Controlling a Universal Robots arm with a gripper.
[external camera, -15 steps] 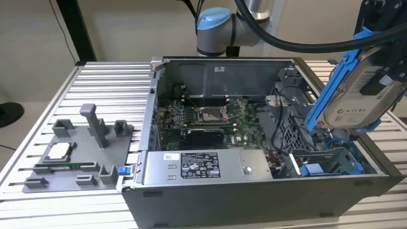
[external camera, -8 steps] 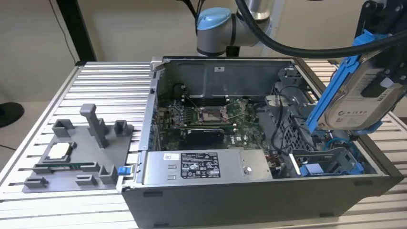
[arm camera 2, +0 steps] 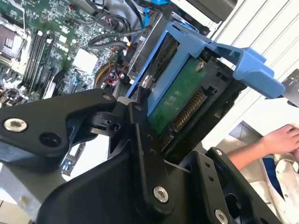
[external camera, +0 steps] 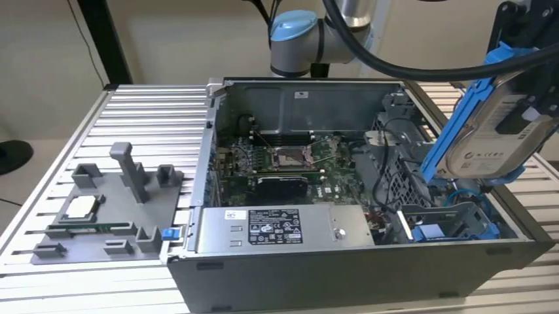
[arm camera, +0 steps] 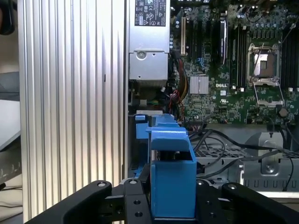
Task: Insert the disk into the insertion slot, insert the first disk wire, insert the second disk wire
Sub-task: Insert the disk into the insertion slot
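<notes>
Above the open computer case (external camera: 349, 261), at the exterior view's right, the disk (external camera: 493, 134) hangs clear of the insertion slot (external camera: 441, 226). The slot lies below it in the case's near corner, grey perforated metal with blue rails. The disk is a flat silver drive with a white label, clipped in a bright blue plastic frame and tilted steeply, nearly on edge. In the second wrist view its green circuit board faces the camera. Part of the label is covered, and the exterior view's top and right edges cut off much of the black claw (arm camera: 173, 198). The claw is clenched on the disk's blue frame, a finger against each side. The arm (external camera: 297, 33) stands behind the case on the ribbed bench (external camera: 131, 118) and leaves the exterior view at the top.
</notes>
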